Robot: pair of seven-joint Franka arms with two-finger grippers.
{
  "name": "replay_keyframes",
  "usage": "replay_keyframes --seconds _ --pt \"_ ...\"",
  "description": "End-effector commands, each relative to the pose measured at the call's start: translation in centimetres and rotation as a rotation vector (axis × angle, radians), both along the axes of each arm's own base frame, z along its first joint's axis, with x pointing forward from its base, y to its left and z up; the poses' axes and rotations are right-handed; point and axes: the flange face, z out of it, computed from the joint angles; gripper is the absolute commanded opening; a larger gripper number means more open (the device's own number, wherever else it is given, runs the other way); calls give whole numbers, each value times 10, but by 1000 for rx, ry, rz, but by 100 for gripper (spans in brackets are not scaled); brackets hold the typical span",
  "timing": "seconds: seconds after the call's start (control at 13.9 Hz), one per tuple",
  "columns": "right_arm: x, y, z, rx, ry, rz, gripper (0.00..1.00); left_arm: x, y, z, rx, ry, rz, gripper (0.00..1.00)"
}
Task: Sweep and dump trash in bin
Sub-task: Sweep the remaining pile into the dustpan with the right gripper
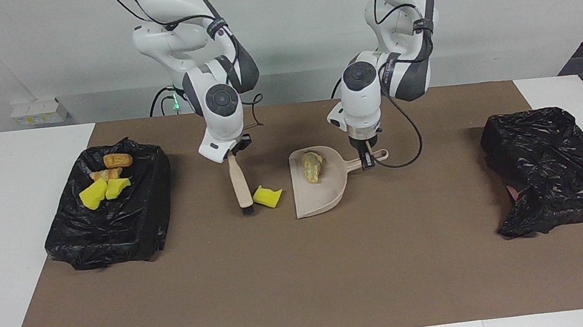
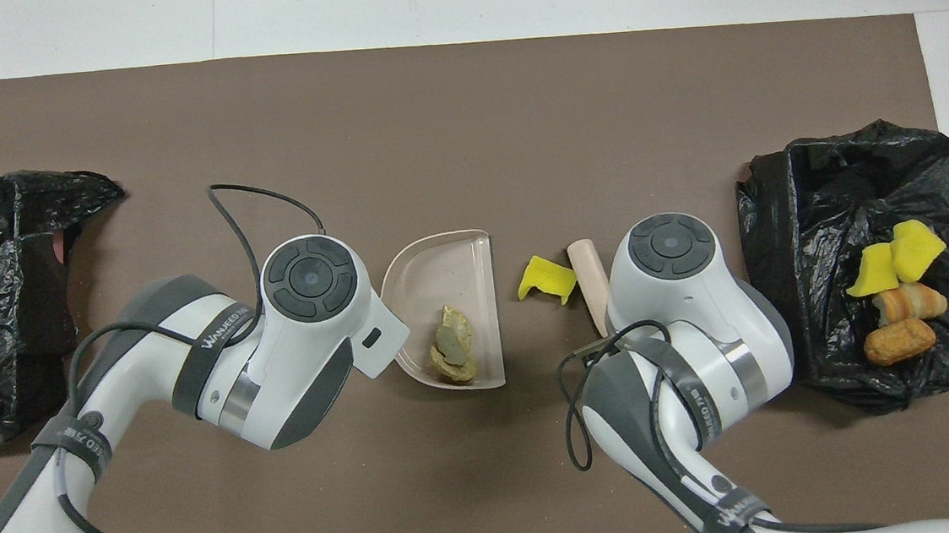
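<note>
Sponge point(image 1: 267, 196) lies loose on the brown mat point(image 1: 305, 292) at centre frame in the facing view, between the brush point(image 1: 241, 182) and the open mouth of the dustpan point(image 1: 321, 193). It looks light and soft, so a push from the bristles should slide it, though it may tumble or bounce. The right gripper point(image 1: 231, 156) is clenched on the brush handle, bristles down just beside the sponge. The left gripper point(image 1: 366, 160) grasps the dustpan's handle; a tan scrap point(image 1: 313, 166) already sits in the pan. The bristle tip may be touching the mat, but that is hard to tell. A lined bin point(image 1: 107, 215) at mid-left holds more yellow and orange pieces; another black bag point(image 1: 552, 168) sits at mid-right. Nothing blocks the short sweep.
</note>
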Motion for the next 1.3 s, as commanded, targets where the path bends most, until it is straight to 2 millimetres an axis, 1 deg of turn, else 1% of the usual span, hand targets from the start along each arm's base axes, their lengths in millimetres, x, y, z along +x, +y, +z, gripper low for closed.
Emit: replay_keyframes --seconds 0.0,0.07,0.14,0.29,0.43,0.5,0.58,0.65,0.79,0.86,0.94,1.01,1.08,1.15,1.23 --pt "-16 43 -7 113 9 -29 0 -7 4 2 -8 -25 16 0" --pt "-20 55 -4 143 22 -56 0 -7 4 2 -8 -25 16 0" --pt "-27 71 -2 177 32 -69 0 -7 4 2 -8 -25 18 0" --pt "-39 92 8 216 43 -86 0 -7 4 2 -8 -23 7 0" --pt "-33 90 21 218 29 -84 0 -7 5 2 -9 -22 5 0" --pt "-33 87 32 216 17 -91 0 -7 7 1 -6 -19 0 0" --pt "-36 85 45 197 8 -124 0 -9 9 -2 -3 -12 -7 0" --pt "-41 82 61 178 4 -151 0 -8 12 -2 -8 -8 -8 0" --pt "-52 68 92 140 -6 -201 0 -1 21 -1 -14 -4 -9 0" --pt "-60 65 101 115 -8 -238 0 0 20 -1 -29 7 -13 0" --pt "-71 70 105 97 -14 -261 0 5 26 -1 -52 19 -11 0" --pt "-80 74 104 83 -14 -267 0 17 39 2 -75 27 -6 0" --pt "-86 78 104 82 -16 -262 0 26 51 10 -102 33 -20 0" --pt "-90 79 101 90 -17 -275 0 37 70 17 -129 39 -21 0" --pt "-101 93 97 91 -29 -265 0 45 88 26 -146 48 -27 0"
